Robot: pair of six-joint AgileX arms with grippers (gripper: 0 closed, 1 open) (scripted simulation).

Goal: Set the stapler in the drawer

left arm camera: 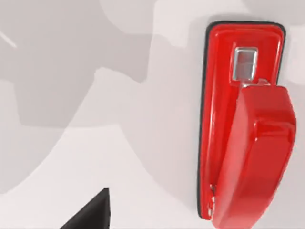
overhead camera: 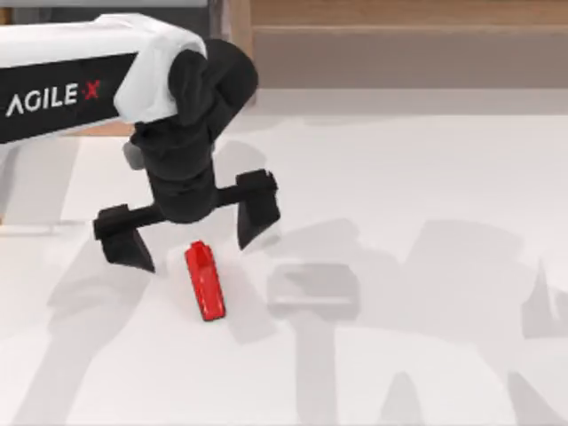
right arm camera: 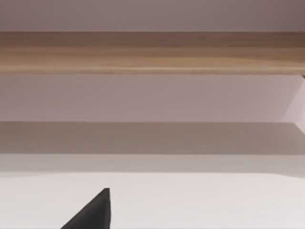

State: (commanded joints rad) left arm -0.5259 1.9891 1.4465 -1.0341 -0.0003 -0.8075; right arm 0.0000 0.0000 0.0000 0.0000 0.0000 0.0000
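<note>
From above, the left gripper (overhead camera: 189, 235) spreads its black fingers wide over the glossy red oblong stapler (overhead camera: 204, 281), lying lower left of centre on the white table (overhead camera: 426, 195). The left wrist view adds the stapler's (left arm camera: 248, 129) metal plate; the right wrist view adds a brown wooden ledge (right arm camera: 152, 52).

The surface (overhead camera: 426, 177) is pale, near white, and plain. Soft grey shadows overlap across it in several directions, which suggests more than one light overhead, though no lamp can be seen. Along the far edge runs a long brown wooden ledge (overhead camera: 399, 13) with a darker band beneath it. From the right wrist view the same ledge (right arm camera: 152, 52) spans a pale wall (right arm camera: 152, 98), casting a broad shadow below.
</note>
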